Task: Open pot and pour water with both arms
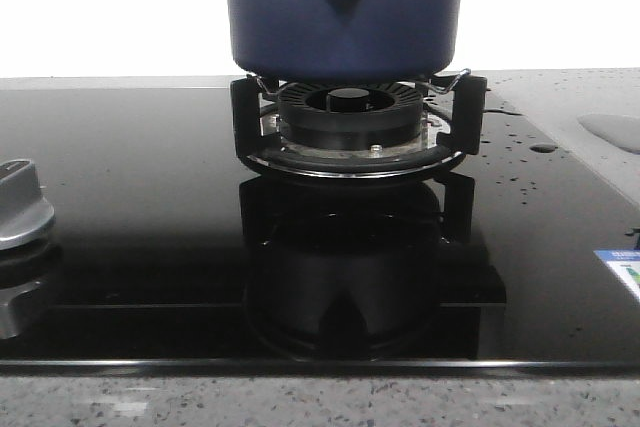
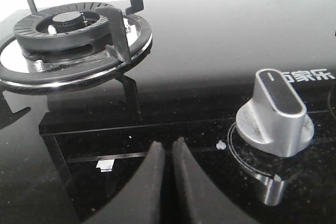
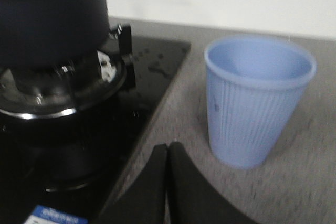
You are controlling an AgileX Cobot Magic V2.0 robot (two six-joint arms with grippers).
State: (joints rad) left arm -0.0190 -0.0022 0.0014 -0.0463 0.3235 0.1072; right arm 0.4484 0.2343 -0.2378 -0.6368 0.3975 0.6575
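Closed and empty, the left gripper (image 2: 168, 153) is seen beside a silver knob (image 2: 275, 114); the right gripper (image 3: 168, 156), likewise closed, is held near a blue cup (image 3: 257, 98). On the burner (image 1: 350, 122) the pot (image 1: 345, 12) is seated. Spilled water (image 1: 612, 130) nearby could cause slipping.

Low front view faces the burner (image 1: 350, 127) closely; right wrist view shares it, looking obliquely.

Matte metal pot (image 1: 343, 12), glossy hob (image 1: 150, 207)
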